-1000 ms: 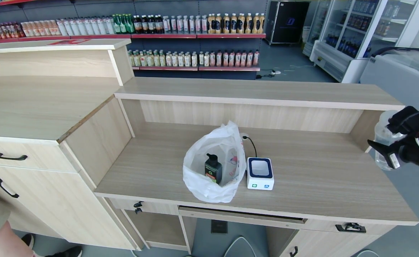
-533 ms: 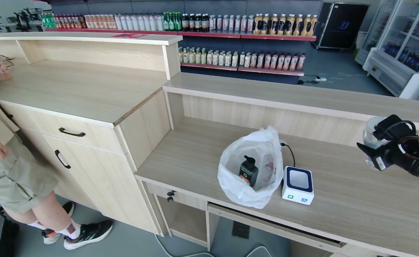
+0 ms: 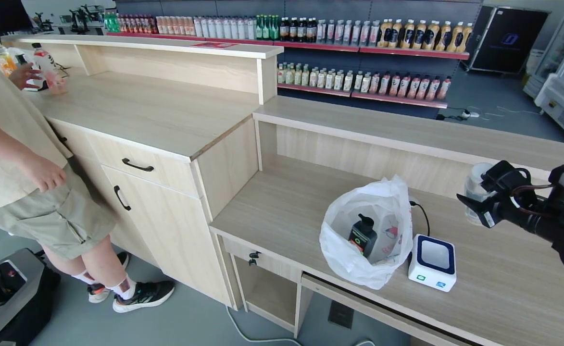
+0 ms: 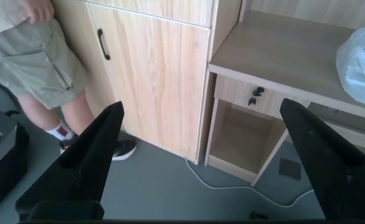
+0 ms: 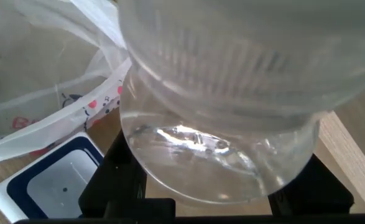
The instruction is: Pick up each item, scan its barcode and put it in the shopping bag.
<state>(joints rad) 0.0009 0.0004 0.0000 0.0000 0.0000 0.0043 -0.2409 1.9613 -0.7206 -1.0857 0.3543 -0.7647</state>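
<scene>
**Q:** State of the right gripper?

**A:** It is clamped on the bottle. The right wrist view shows one black finger on each side of the clear body. The bottle is held above the desk, toward the desk's right end and in front of its back panel. It is clear of the desktop.

**Q:** Where is the bottle relative to the bag?

**A:** It is to the right of the bag and higher, not over the opening. In the right wrist view, the bag's white rim and the scanner lie to the left of the bottle.

**Q:** Position of the bag?

**A:** It stands on the desk near the front edge, with its mouth open upward. A black pump bottle stands upright inside it (the green label faces the head camera).

**Q:** And the scanner?

**A:** It sits just beside the bag on the bag's right, near the front edge, with its window facing up. Whether it touches the bag cannot be determined. A black cable runs from behind it toward the back panel.

**Q:** State of the left gripper?

**A:** The fingers are spread wide apart with nothing between them. The gripper hangs over the floor, in front of the cabinet door and the open niche under the desk's left end.

**Q:** Anything on the upper counter?

**A:** Bottles stand at its far left corner. A person's hand is just beside them.
</scene>
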